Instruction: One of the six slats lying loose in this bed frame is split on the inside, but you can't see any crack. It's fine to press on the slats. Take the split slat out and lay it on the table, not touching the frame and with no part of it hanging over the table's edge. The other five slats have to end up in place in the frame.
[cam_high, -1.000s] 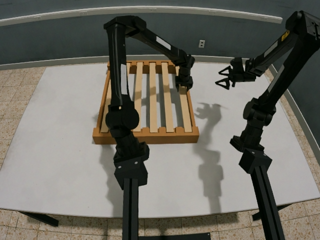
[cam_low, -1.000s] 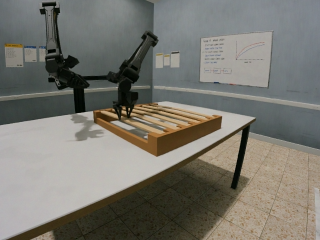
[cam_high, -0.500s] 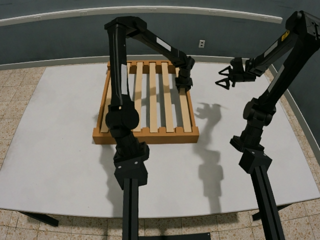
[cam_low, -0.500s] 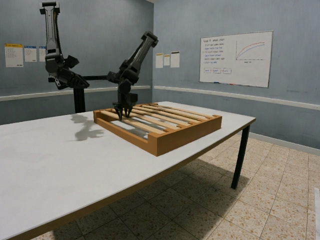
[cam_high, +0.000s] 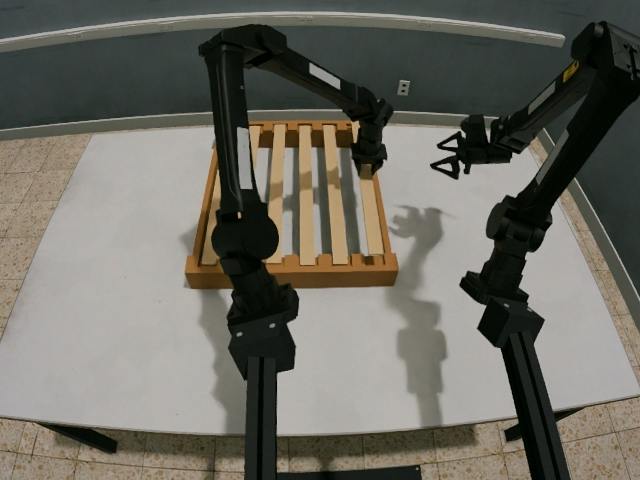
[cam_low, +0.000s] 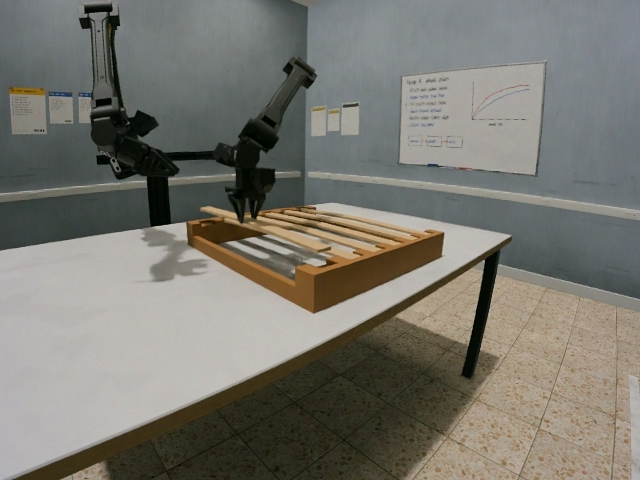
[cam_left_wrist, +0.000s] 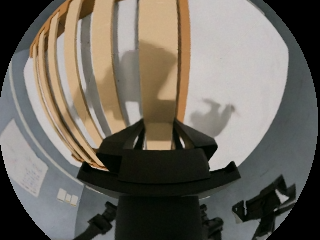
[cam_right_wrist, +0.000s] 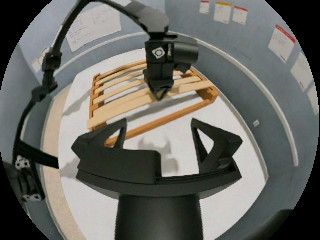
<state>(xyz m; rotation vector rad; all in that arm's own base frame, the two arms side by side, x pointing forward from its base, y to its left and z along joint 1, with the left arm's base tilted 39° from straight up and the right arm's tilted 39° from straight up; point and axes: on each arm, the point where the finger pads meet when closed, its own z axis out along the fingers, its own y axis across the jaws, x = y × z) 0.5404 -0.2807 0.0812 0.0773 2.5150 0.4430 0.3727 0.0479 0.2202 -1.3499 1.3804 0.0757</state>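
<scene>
Across the near and far reaches of the scene spreads the white tabletop (cam_high: 129, 335) (cam_low: 129, 335) (cam_left_wrist: 235, 65) (cam_right_wrist: 225, 205), with the orange-brown bed frame (cam_high: 294, 276) (cam_low: 377, 268) (cam_left_wrist: 184, 50) (cam_right_wrist: 165, 120) lying flat on it, toward the far side and left of the right arm's reach. Five pale slats (cam_high: 306, 206) (cam_low: 372, 235) (cam_left_wrist: 105, 50) (cam_right_wrist: 120, 90) span the frame from near to far, the left arm partly hiding those at the left. The sixth, the rightmost slat (cam_high: 371, 217) (cam_low: 289, 235) (cam_left_wrist: 159, 30) (cam_right_wrist: 125, 106), is raised above its notches, slightly askew but still over the frame's right side. The left end effector (cam_high: 366, 169) (cam_low: 248, 219) (cam_left_wrist: 158, 121) (cam_right_wrist: 157, 96) points down and pinches this slat by its long edges, toward its far end. The right end effector (cam_high: 438, 156) (cam_low: 173, 170) (cam_left_wrist: 252, 199) (cam_right_wrist: 158, 121) hangs above the tabletop to the right of the frame, its fingers spread wide with nothing between them. Which slat is split cannot be told by eye.

The end slat (cam_high: 371, 217) (cam_low: 289, 236) (cam_left_wrist: 159, 75) (cam_right_wrist: 122, 107) (nearest the other arm) has risen from its notches.
</scene>
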